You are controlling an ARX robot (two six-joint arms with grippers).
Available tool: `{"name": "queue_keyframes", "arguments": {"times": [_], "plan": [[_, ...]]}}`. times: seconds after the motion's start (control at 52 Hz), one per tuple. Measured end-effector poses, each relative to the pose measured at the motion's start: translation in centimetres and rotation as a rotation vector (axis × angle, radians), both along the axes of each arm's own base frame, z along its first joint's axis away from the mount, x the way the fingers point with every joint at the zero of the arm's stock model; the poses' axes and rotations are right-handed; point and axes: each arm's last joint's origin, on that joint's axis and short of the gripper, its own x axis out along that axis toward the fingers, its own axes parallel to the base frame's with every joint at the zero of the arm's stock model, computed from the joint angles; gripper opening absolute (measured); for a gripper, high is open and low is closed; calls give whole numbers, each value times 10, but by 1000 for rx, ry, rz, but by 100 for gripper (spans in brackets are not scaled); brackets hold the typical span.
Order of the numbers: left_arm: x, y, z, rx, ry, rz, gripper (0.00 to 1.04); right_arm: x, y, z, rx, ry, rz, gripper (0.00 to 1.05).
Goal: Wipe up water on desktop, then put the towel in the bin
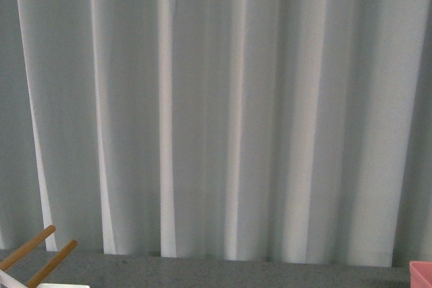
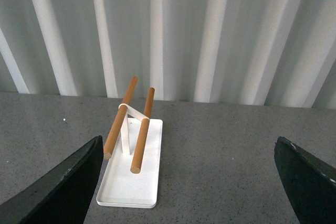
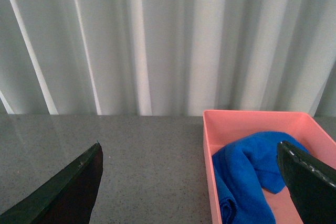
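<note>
step: release done, judged | towel crumpled inside bin, below right claw | right claw spread, empty | left claw spread over surface | advice: lift straight, avoid snagging towel

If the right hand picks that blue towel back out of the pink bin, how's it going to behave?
The towel lies crumpled and draped in the bin, so it would probably hang floppy. Its fluffy pile suggests easy grip, not slippery. If it soaked up water, it may be heavier than it looks; wetness can't be judged here.
</note>
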Motion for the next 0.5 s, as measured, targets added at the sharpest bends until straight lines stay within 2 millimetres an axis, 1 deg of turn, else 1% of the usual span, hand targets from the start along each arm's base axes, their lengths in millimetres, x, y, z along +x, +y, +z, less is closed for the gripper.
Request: {"name": "queue_keyframes", "arguments": {"times": [0.5], "plan": [[0, 0, 0, 0, 0, 0, 98, 0, 0, 0, 0, 0, 0, 98]]}}
